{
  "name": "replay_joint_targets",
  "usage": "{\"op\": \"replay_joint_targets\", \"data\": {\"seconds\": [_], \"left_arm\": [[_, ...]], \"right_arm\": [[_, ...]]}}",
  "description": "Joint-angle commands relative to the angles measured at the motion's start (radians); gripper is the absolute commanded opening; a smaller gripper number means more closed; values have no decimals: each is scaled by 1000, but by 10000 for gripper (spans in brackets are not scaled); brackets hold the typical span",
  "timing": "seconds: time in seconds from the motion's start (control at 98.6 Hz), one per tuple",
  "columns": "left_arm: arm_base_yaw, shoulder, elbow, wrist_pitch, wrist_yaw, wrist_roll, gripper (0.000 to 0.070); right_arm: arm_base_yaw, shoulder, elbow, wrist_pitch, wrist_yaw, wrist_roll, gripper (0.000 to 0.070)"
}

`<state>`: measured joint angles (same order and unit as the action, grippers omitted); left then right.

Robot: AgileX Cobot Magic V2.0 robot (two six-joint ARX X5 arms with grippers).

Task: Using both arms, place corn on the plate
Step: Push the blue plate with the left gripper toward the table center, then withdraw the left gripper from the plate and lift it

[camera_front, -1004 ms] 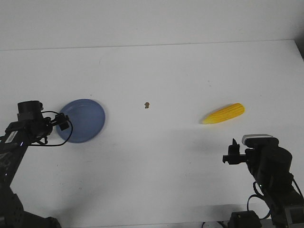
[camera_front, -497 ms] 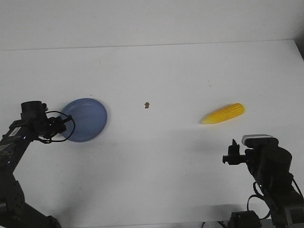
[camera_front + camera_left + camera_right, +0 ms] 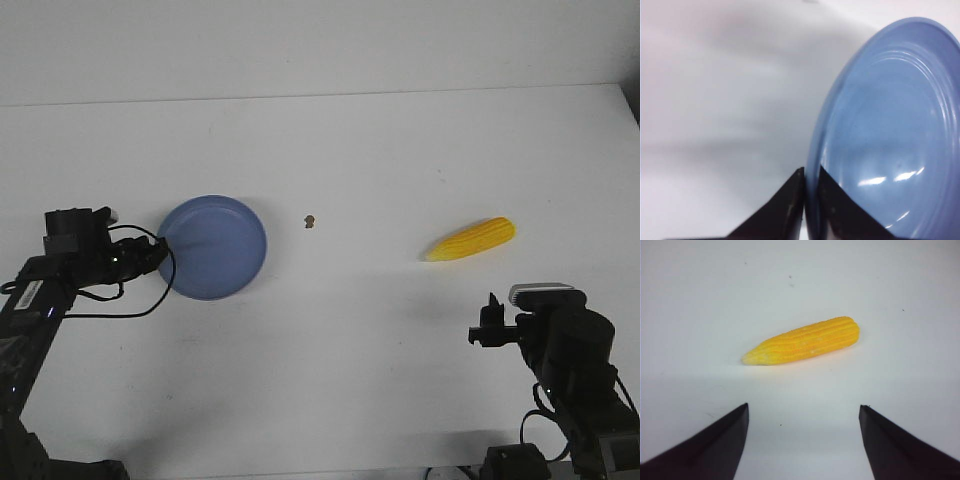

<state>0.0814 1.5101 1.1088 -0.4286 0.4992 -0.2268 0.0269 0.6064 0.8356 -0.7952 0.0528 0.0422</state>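
Observation:
The periwinkle-blue plate [image 3: 215, 247] is left of the table's middle. My left gripper [image 3: 160, 250] is shut on its left rim; in the left wrist view the two black fingertips pinch the plate [image 3: 890, 130] edge at my left gripper [image 3: 810, 172]. The yellow corn [image 3: 470, 239] lies on the table at the right, its pointed end toward the left. My right gripper [image 3: 490, 315] hangs open in front of it, well short of it. The right wrist view shows the corn [image 3: 805, 341] beyond my right gripper [image 3: 804, 409], with nothing between the spread fingers.
A small brown speck [image 3: 311, 220] sits on the white table [image 3: 360, 340] between the plate and the corn. The table's far edge meets a white wall at the back.
My left gripper has lifted the plate off the table and carried it to the right. The right arm and the corn have not moved.

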Motion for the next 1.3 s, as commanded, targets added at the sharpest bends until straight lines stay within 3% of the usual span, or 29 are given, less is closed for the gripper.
{"op": "replay_joint_targets", "data": {"seconds": [0.0,0.294,0.507,1.115,1.156,1.206,1.287], "left_arm": [[-43,16,10,-13,27,5,8],[-312,49,-10,5,63,24,7],[-443,80,-10,12,99,31,7],[-507,245,-10,79,96,23,20],[-507,245,-10,79,96,23,41],[-507,245,-10,79,96,23,119],[-507,245,-10,78,96,23,329]], "right_arm": [[0,3,15,11,-1,11,466],[0,3,15,17,-1,10,466],[0,3,15,17,-1,10,466],[0,3,15,16,-1,11,466],[0,3,15,16,-1,11,466],[0,3,15,16,-1,11,466],[0,3,15,16,-1,11,466]]}}
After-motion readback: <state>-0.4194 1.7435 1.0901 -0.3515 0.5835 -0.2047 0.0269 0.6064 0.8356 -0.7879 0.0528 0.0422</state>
